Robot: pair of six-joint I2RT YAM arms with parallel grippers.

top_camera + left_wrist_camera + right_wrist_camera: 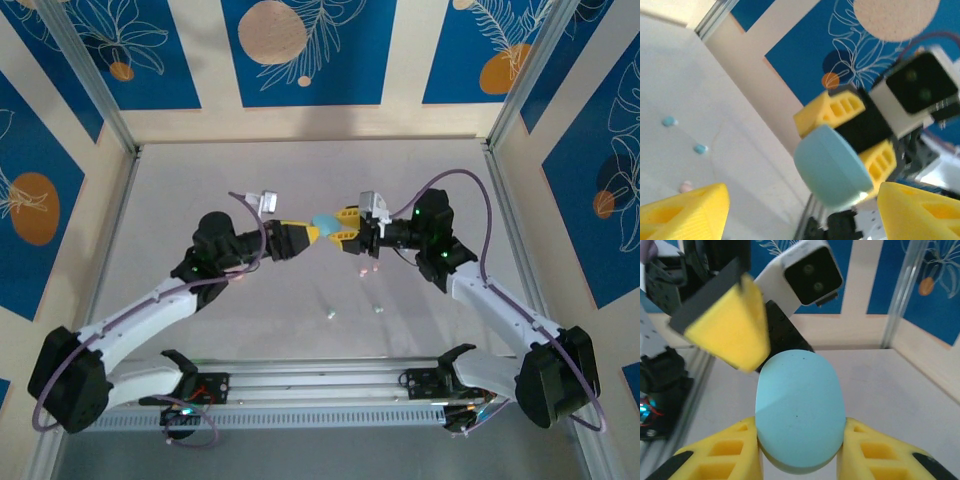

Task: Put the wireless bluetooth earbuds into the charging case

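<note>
The right gripper [800,429] is closed on the charging case [800,407]: both of its yellow fingers [727,455] press against opposite sides of the pale blue, pebble-shaped shell, which stands up between them. The left gripper [802,200] is open, with its two yellow fingers [687,210] spread wide and holding nothing. In the left wrist view the case lies ahead of the gap between them, clear of both tips. In the right wrist view one left finger sits blurred just beside the upper left edge of the case, and contact there cannot be determined. In the top view both arms reach forward and bend inward, so the two grippers face each other tip to tip over the middle of the table [200,180], with the case raised above the surface between them. The interior of the case is not visible, so its contents cannot be stated. The earbuds lie loose on the table below and nearer the arm bases: two pink earbuds [361,271] close under the right gripper and two mint earbuds [330,315] further toward the bases, well apart from the case.
</note>
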